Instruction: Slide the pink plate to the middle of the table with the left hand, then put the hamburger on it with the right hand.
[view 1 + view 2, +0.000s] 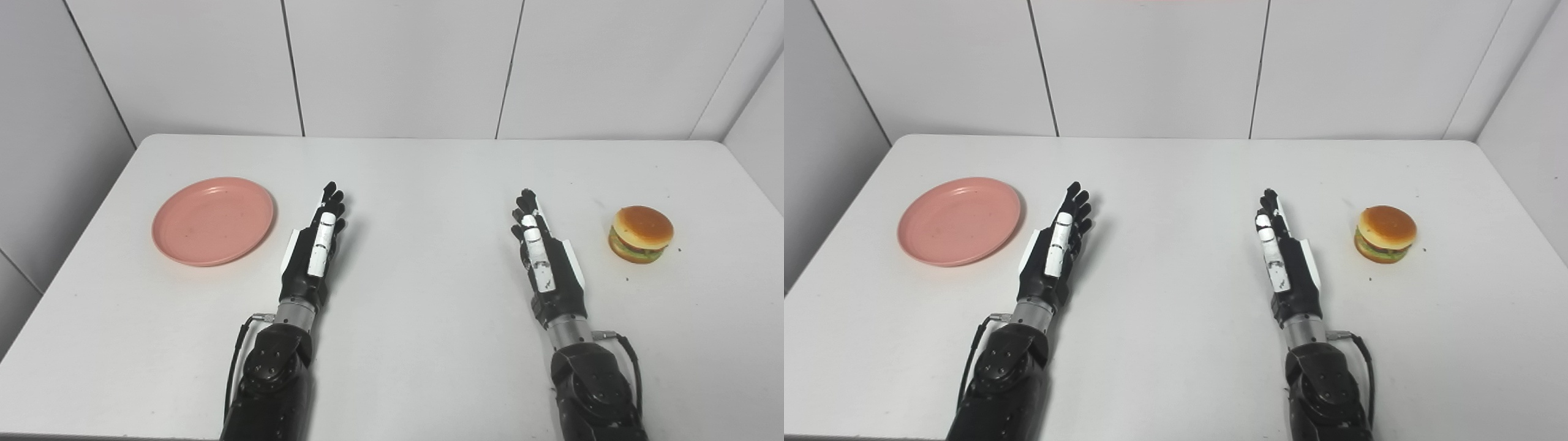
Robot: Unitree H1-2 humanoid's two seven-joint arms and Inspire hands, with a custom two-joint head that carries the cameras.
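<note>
A pink plate [212, 220] lies flat and bare on the left part of the white table [416, 184]. A hamburger [640, 233] with a tan bun and green lettuce sits upright on the right part. My left hand [315, 245] rests just right of the plate, apart from its rim, fingers stretched forward, open and holding nothing. To the left of the hamburger, with a clear gap between them, my right hand [542, 251] lies the same way, open. The two hands are edge-on, thumbs up.
White wall panels [392, 61] stand behind the table's far edge. A side wall [759, 122] closes in at the right. Bare tabletop runs between my two hands. A few small dark specks lie near the hamburger.
</note>
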